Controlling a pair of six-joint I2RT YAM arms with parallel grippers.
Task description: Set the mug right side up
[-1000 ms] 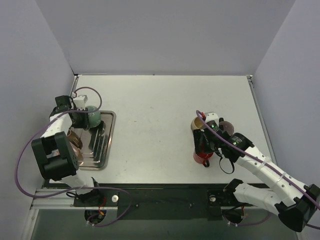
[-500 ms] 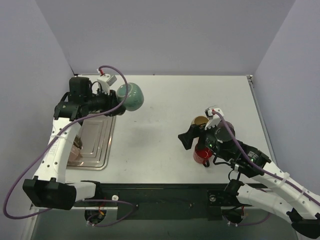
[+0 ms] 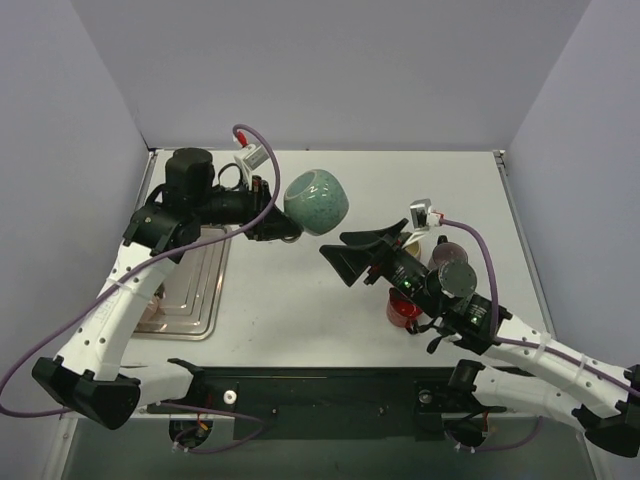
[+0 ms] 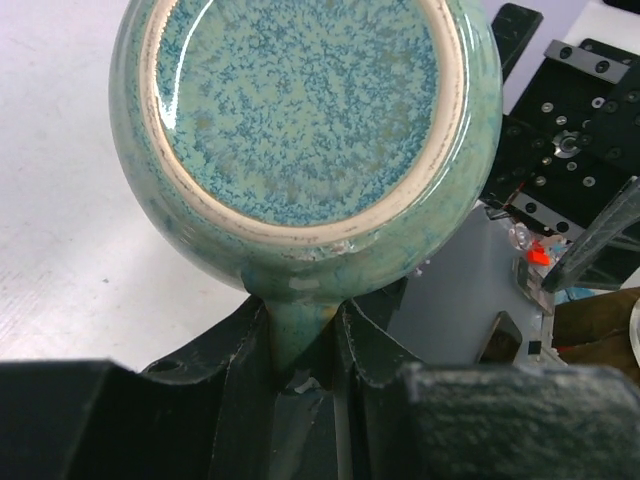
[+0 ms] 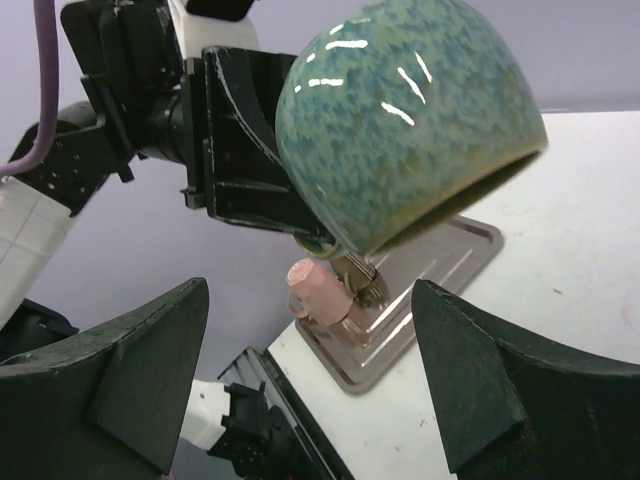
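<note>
The green speckled mug hangs in the air over the middle of the table. My left gripper is shut on its handle. In the left wrist view the mug's glazed base faces the camera and the handle is pinched between the fingers of my left gripper. In the right wrist view the mug is tilted, its mouth turned down and to the right. My right gripper is open and empty, just right of and below the mug, not touching it; it also shows in the right wrist view.
A metal tray lies at the left of the table and holds a pink mug. A cluster of cups stands at the right: a red one, a brown one and dark ones. The table's near rail runs along the bottom.
My left arm has lifted the green mug off the tray and carried it right, over the table's middle. My right arm has risen from the cups and turned its open gripper toward the mug.
</note>
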